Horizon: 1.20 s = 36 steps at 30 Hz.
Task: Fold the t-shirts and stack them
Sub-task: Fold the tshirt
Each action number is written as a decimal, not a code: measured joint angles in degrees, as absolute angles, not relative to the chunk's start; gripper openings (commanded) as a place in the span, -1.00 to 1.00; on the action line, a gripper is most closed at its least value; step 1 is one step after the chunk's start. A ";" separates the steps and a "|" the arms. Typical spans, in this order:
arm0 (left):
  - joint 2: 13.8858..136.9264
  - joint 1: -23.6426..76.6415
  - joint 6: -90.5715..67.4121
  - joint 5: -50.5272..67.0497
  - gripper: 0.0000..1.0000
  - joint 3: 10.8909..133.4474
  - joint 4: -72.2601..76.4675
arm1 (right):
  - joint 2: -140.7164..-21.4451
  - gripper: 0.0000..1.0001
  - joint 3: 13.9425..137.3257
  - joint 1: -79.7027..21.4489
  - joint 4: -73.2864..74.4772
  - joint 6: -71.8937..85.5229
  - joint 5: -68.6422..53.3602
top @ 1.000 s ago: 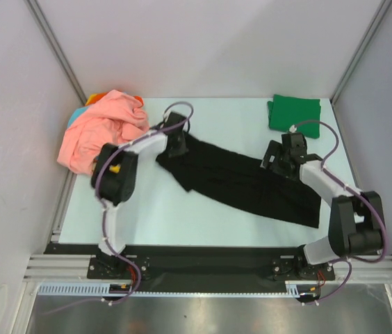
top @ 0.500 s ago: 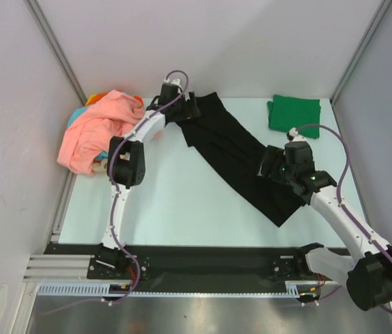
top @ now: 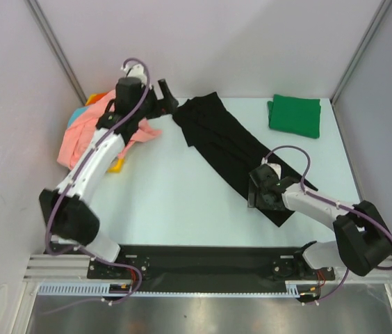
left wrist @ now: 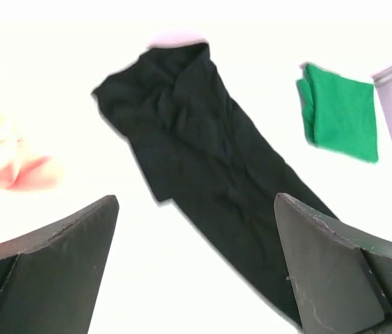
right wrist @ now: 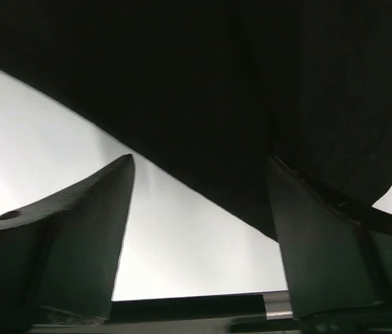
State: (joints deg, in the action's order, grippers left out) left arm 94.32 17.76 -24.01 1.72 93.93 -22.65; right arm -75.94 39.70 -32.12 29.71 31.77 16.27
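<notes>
Green t-shirt (top: 295, 115) is folded at 1 o'clock; black t-shirt (top: 227, 146) is left unfolded; left pincer (left wrist: 193, 205) and right pincer (right wrist: 199, 161) are parted.

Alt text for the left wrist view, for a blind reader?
A black t-shirt lies stretched diagonally on the white table, seen between the two dark fingers of the open left pincer. A folded green t-shirt lies upper right; salmon-pink cloth at left.
</notes>
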 measured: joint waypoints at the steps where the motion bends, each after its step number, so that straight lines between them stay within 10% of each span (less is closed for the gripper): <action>1: 90.35 17.76 -24.27 1.80 0.99 89.34 -21.45 | -76.64 0.53 39.35 -32.21 29.71 31.94 16.69; 8: 74.72 17.76 -27.16 3.22 1.00 65.06 -20.82 | -80.66 -0.05 39.97 -33.26 27.90 33.08 18.70; 13: 68.60 17.76 -27.51 3.64 0.99 57.63 -22.24 | -82.65 -1.00 41.23 -35.18 27.27 33.19 20.12; 34: 55.07 16.23 -25.32 1.72 1.00 56.42 -34.79 | -106.91 -1.00 75.94 -64.77 27.59 41.60 8.71; 36: 53.54 15.68 -25.04 1.58 1.00 56.42 -35.94 | -110.34 -0.27 79.99 -65.87 26.41 41.54 6.87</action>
